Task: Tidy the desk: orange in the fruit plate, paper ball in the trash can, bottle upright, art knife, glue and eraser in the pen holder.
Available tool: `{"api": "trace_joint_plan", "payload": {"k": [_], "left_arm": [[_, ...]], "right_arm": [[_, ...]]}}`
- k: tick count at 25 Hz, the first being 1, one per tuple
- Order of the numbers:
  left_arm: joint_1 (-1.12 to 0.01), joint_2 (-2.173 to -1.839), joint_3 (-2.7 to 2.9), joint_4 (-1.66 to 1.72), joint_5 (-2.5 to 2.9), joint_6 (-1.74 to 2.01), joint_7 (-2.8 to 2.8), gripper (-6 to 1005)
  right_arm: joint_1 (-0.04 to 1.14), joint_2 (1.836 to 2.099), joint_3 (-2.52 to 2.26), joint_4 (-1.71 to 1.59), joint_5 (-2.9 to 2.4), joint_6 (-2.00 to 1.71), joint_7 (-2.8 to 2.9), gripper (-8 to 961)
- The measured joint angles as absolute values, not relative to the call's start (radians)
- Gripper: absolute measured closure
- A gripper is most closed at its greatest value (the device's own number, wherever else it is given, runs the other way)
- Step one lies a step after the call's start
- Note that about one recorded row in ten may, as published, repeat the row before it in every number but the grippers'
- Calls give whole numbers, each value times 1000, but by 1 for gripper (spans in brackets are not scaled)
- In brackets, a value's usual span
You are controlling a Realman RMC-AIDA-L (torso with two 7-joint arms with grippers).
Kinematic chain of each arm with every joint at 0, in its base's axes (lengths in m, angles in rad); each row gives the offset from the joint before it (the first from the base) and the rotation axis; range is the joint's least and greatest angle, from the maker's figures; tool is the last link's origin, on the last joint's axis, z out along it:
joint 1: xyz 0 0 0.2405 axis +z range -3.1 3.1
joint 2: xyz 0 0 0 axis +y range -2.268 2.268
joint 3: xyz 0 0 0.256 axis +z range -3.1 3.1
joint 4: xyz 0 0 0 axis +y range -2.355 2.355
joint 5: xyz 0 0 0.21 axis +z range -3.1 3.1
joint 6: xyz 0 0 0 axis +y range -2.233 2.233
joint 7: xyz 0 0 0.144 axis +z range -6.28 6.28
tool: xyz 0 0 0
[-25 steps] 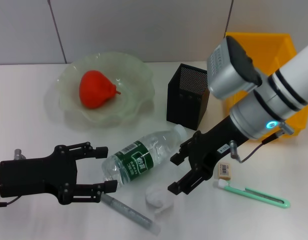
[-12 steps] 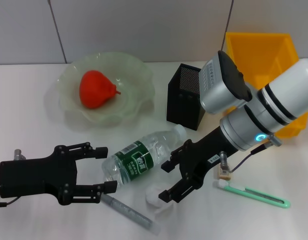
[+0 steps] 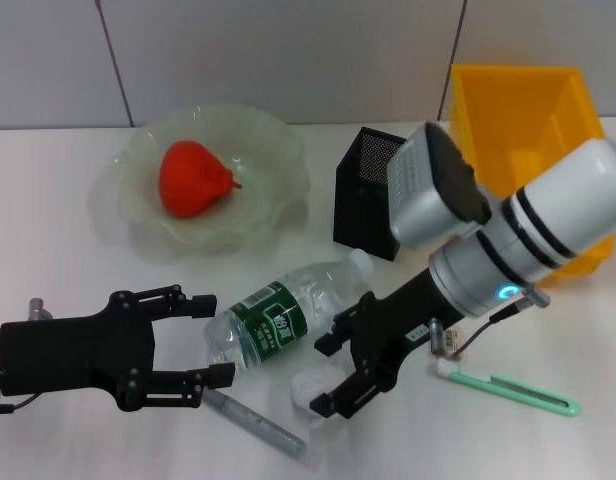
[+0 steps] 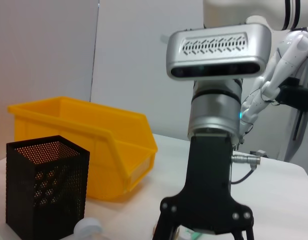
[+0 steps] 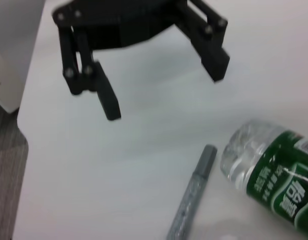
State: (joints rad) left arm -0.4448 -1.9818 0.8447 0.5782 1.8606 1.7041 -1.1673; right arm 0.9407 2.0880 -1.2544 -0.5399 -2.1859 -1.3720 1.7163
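The orange lies in the fruit plate at the back left. On its side at the middle of the desk lies the bottle, cap toward the pen holder. My left gripper is open at the bottle's base. My right gripper is open, its fingers on either side of the paper ball. The trash can stands at the back right. The eraser peeks out from behind the right arm.
A grey pen-shaped stick lies near the front edge, below the bottle. A slim green-and-white tool lies to the right of the right gripper. A grey tiled wall bounds the desk at the back.
My right gripper has moved left and down, from beside the eraser to over the paper ball. The left arm and the bottle have not moved.
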Motion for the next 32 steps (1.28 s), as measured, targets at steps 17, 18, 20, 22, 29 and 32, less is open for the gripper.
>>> {"api": "trace_joint_plan", "payload": {"k": [17, 18, 20, 22, 29, 32], "left_arm": [[-445, -1982, 838, 575, 1861, 1708, -1155, 154], [-445, -1982, 838, 574, 1861, 1708, -1155, 154], [-445, -1982, 838, 574, 1861, 1708, -1155, 154], [-446, -1982, 838, 574, 1861, 1707, -1154, 154], [-446, -1981, 837, 573, 1860, 1704, -1154, 154], [-446, -1980, 836, 573, 1861, 1703, -1154, 154]], "right_arm": [[940, 2093, -1343, -475, -2109, -1275, 1681, 152], [940, 2093, -1345, -475, -2109, -1274, 1681, 153], [940, 2093, -1348, -475, -2108, -1272, 1681, 156], [940, 2092, -1349, -475, -2107, -1271, 1682, 160], [923, 2082, -1327, -526, -2089, -1360, 1714, 305], [832, 2045, -1230, -755, -2090, -1547, 1818, 346]]}}
